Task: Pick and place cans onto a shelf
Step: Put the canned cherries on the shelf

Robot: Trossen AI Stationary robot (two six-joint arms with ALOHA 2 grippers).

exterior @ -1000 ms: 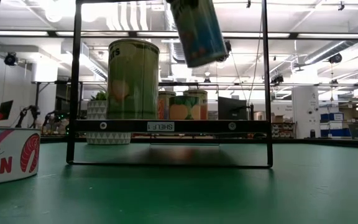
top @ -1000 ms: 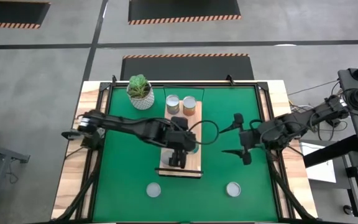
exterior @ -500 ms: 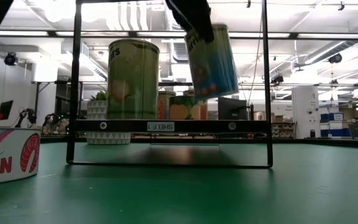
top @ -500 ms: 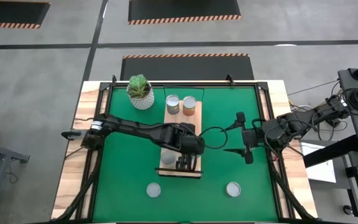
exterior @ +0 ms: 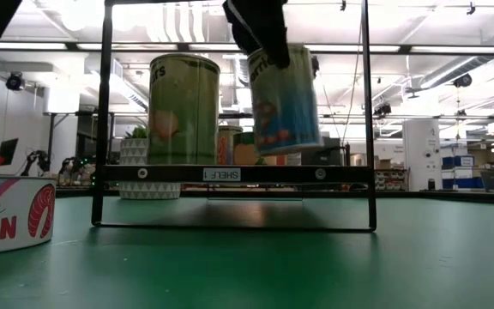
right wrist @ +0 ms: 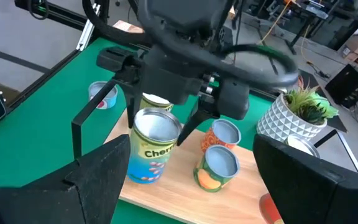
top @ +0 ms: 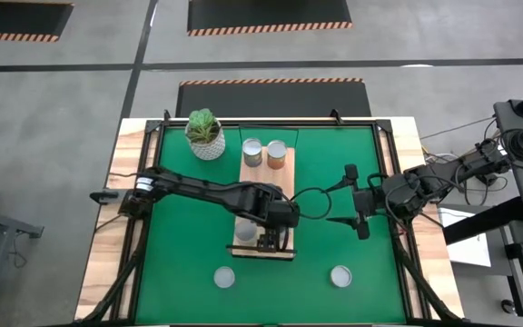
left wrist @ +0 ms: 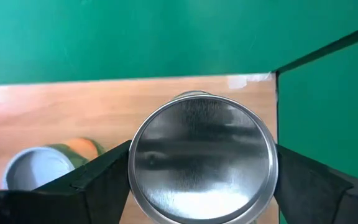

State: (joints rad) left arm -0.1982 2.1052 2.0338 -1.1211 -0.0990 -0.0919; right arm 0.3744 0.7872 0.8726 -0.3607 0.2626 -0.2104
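My left gripper (top: 268,238) is shut on a blue-labelled can (exterior: 286,101) over the near end of the shelf (top: 266,211), a light-brown wooden board. In the left wrist view the can's silver top (left wrist: 202,155) fills the gap between the fingers. A green can (exterior: 183,109) stands on its base on the board beside it. Two more cans (top: 252,152) (top: 277,154) stand at the shelf's far end. Two cans (top: 224,277) (top: 340,275) stand on the green mat near the front. My right gripper (top: 352,213) is open and empty to the right of the shelf. My left gripper pinches the blue can between its two fingers (left wrist: 104,180), one on each side of its wall just under the top rim (left wrist: 133,167). The fingers come from above, pointing down. The can hangs slightly tilted, its base (exterior: 288,151) just over the board.
A white pot with a green plant (top: 205,133) stands at the far left of the mat. The shelf has a thin black frame (exterior: 368,112) around it. A can with a salmon label (exterior: 7,219) stands close to the low camera at the left.
My left gripper has gone down and a little toward the table's right and near edges, staying shut on the blue can. The can has come from high above the board to just over its near end and has tipped closer to upright.
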